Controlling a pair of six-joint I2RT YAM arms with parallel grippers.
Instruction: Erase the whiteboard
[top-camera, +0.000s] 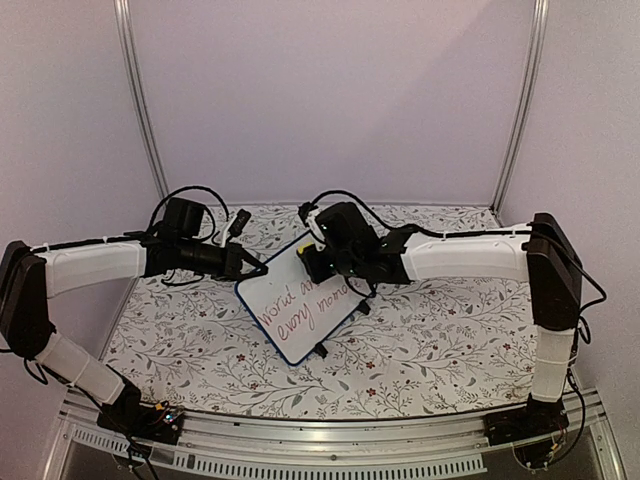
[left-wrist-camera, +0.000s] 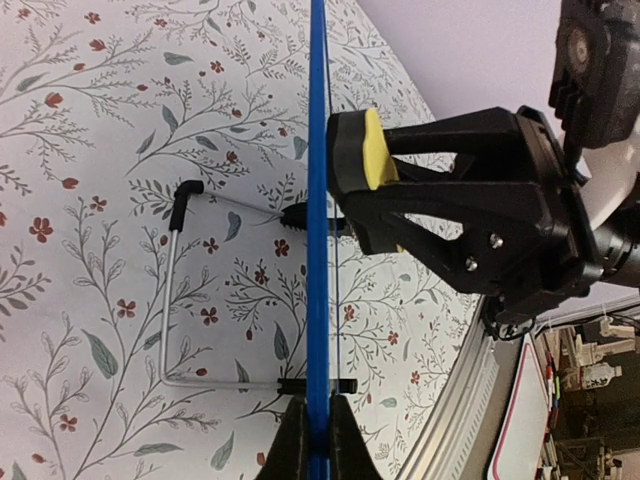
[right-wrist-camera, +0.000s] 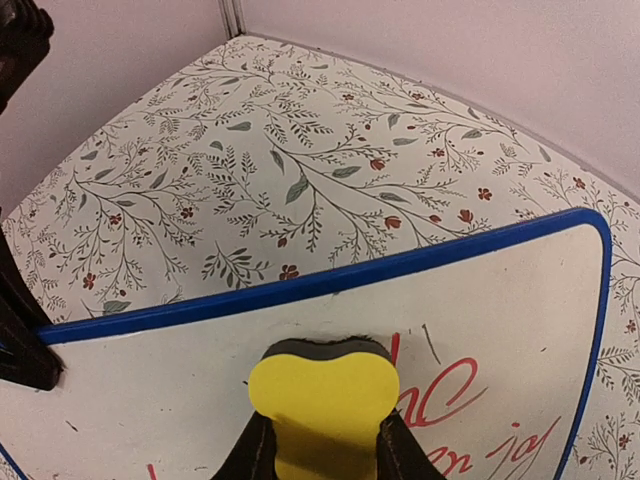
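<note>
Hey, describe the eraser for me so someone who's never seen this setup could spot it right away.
On the floral table, a blue-framed whiteboard with red writing stands tilted near the middle. The right gripper holds the eraser against the board's upper part. It is a small block, bright yellow over a dark pad, and the only yellow thing there.

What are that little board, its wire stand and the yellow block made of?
Whiteboard: smooth white face, probably a coated sheet; the blue rim looks like plastic.
Wire stand: thin, silvery and bent, so likely metal, with black, perhaps rubber, tips.
Yellow block: matte, bulging where it is squeezed, so probably foam, with a dark, felt-like layer.
</note>
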